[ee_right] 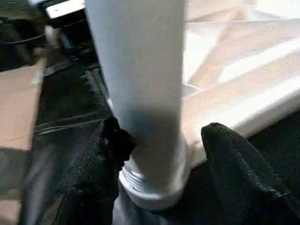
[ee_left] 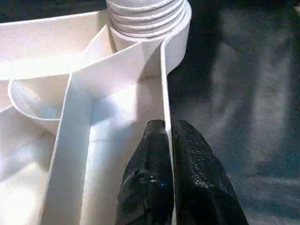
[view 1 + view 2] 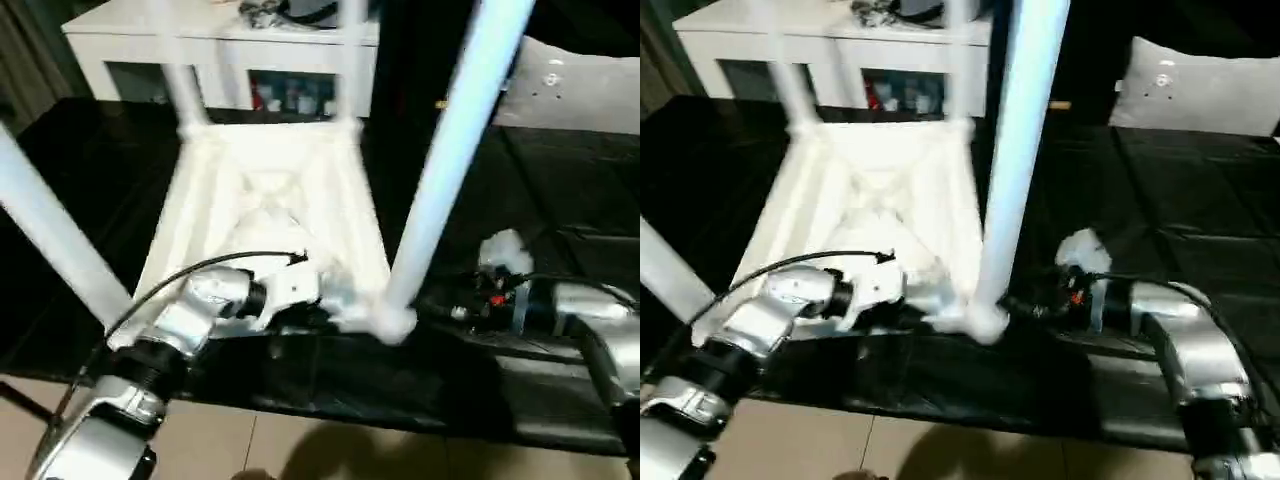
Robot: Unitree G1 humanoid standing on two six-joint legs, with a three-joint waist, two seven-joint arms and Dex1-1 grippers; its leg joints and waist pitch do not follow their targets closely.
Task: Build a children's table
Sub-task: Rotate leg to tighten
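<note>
The white tabletop [image 3: 270, 190] lies upside down on a black mat, its ribbed underside facing up. Legs stand in its corner sockets: the near right leg [image 3: 450, 170], the near left leg [image 3: 50, 240] and two far ones [image 3: 185, 95]. My left gripper [image 2: 167, 140] is shut on the thin rim wall of the tabletop [image 2: 117, 84], close to the near right socket [image 2: 150, 18]. My right gripper [image 1: 164, 140] is open around the base of the near right leg [image 1: 140, 70]. One finger [image 1: 112, 140] touches the leg and the other finger [image 1: 234, 159] stands off it.
A white cabinet [image 3: 220, 40] with glass doors stands behind the tabletop. A pale grey cushion-like thing [image 3: 1200, 90] lies at the back right. The black mat [image 3: 560, 180] covers the work area, and beige floor [image 3: 250, 450] shows along the near edge.
</note>
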